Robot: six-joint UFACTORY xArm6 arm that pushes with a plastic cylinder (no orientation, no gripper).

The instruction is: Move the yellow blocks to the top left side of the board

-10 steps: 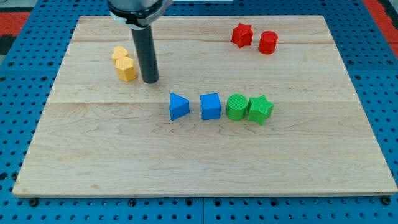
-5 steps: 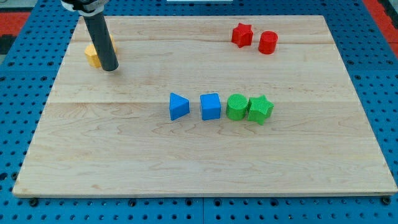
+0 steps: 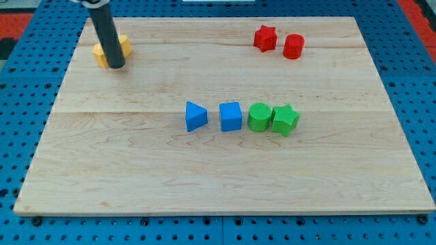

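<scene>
Two yellow blocks sit at the top left of the wooden board. One yellow block shows left of the rod, the other yellow block right of it; the rod hides part of each, so their shapes are unclear. My tip rests on the board just below and between them, touching or nearly touching both.
A blue triangle, a blue cube, a green cylinder and a green star form a row at mid board. A red star and a red cylinder sit at the top right.
My tip swept left and slightly up, pushing the two yellow blocks from left of centre to the board's top left. The other blocks have not moved.
</scene>
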